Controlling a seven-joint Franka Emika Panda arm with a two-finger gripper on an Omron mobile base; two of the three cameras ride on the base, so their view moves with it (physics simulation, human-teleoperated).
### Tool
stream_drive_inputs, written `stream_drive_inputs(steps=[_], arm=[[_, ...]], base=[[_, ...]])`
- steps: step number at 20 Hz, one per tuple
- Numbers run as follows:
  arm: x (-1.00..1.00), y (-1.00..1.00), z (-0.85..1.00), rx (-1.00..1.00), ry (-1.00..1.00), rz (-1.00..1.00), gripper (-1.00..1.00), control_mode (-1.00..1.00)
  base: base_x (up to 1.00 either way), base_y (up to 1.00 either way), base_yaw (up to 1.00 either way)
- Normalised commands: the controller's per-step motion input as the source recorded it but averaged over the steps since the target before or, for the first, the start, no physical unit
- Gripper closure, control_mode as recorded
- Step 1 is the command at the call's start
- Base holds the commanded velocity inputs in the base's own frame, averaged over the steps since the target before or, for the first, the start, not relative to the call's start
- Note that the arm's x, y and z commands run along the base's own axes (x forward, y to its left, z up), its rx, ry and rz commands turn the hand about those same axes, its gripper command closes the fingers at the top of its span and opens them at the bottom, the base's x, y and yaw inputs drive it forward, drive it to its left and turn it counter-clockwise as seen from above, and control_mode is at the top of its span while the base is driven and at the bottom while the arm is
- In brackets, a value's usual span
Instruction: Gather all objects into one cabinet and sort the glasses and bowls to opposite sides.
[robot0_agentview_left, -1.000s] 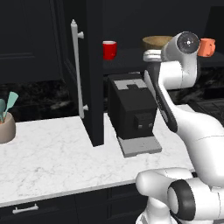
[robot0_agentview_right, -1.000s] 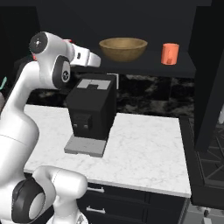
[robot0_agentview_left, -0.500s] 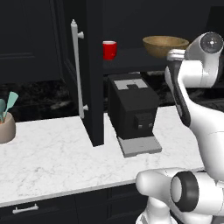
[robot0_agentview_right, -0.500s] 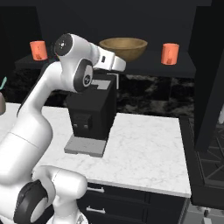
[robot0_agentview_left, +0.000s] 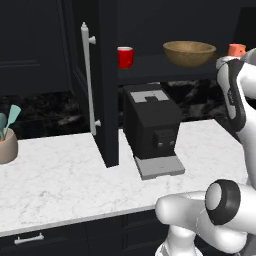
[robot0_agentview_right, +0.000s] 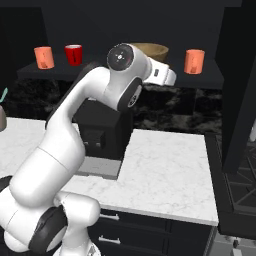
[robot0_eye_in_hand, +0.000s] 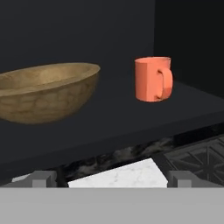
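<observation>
Several items stand on the cabinet's dark shelf (robot0_eye_in_hand: 109, 120). From left to right in the right base view they are an orange cylindrical cup (robot0_agentview_right: 44, 57), a red mug (robot0_agentview_right: 73, 54), the wooden bowl (robot0_agentview_right: 152, 48) partly behind my arm, and a coral mug (robot0_agentview_right: 194, 61). In the hand view the wide bowl (robot0_eye_in_hand: 43, 92) sits left and the coral mug (robot0_eye_in_hand: 152, 79) right, handle to the right. My gripper (robot0_eye_in_hand: 112, 178) is open and holds nothing, its tips far apart, level with the shelf's front edge. The hand (robot0_agentview_right: 169, 77) hangs in front of the shelf between bowl and coral mug.
The cabinet's tall black door (robot0_agentview_left: 107, 85) stands open, its silver bar handle (robot0_agentview_left: 88, 75) facing out. A black coffee machine (robot0_agentview_left: 150, 125) sits on the white marble counter (robot0_agentview_left: 60, 175) below the shelf. A beige utensil pot (robot0_agentview_left: 6, 146) is far left. A stove (robot0_agentview_right: 240, 175) lies to the right.
My arm has swung to the right along the shelf front, past the bowl toward the coral mug. That uncovered the orange cup and red mug in the right base view.
</observation>
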Motion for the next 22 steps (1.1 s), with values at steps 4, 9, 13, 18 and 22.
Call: stream_drive_inputs(steps=[4,9,13,18,22], arm=[[0.04,-0.54,0.00,0.00,0.00,0.00,-1.00,-1.00],[0.17,-0.39,0.04,0.00,0.00,0.00,-1.00,-1.00],[0.19,-0.29,0.07,0.00,0.00,0.00,-1.00,-1.00],[0.41,-0.12,0.07,0.00,0.00,0.00,-1.00,-1.00],[0.51,-0.18,0.01,0.00,0.00,0.00,-1.00,-1.00]], base=[[0.00,0.00,0.00],[0.00,0.00,0.00],[0.00,0.00,0.00],[0.00,0.00,0.00],[0.00,0.00,0.00]])
